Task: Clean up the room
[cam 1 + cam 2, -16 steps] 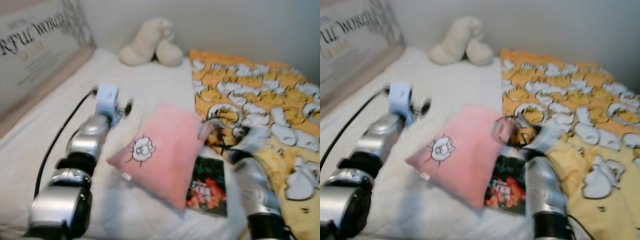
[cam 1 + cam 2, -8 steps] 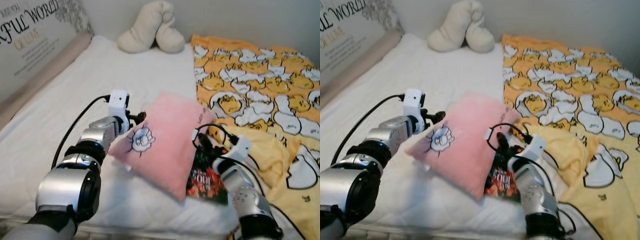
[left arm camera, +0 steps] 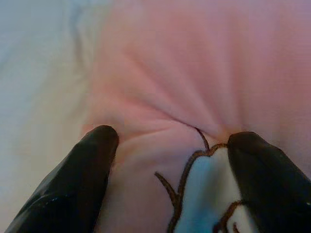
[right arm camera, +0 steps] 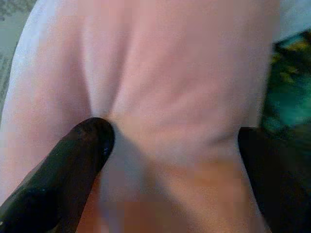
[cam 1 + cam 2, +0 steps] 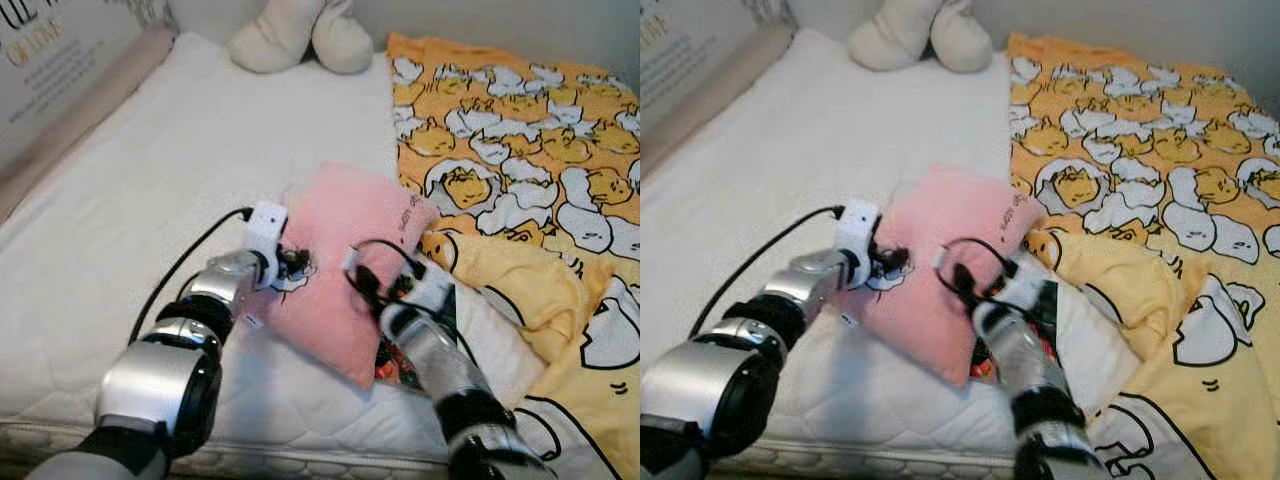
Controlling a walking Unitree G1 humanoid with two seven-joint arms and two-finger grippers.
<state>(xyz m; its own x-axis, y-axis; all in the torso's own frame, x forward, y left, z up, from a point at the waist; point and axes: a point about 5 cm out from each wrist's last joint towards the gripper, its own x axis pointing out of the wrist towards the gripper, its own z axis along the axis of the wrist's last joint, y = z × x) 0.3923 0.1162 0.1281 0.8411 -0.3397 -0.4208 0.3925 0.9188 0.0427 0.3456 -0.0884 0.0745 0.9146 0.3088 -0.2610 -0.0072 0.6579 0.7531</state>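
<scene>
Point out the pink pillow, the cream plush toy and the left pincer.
pink pillow (image 5: 345,215), left eye view, bare upper face.
cream plush toy (image 5: 300,32), left eye view, middle of its body.
left pincer (image 3: 170,160), left wrist view, midway between fingertips.

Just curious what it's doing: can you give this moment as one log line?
target: pink square cushion | left gripper: open, pressing cushion | right gripper: open, pressing cushion | surface: white mattress

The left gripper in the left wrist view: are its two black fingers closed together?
No, the left gripper has its fingers spread wide, pressing into the pink pillow on either side of its printed drawing.
</scene>
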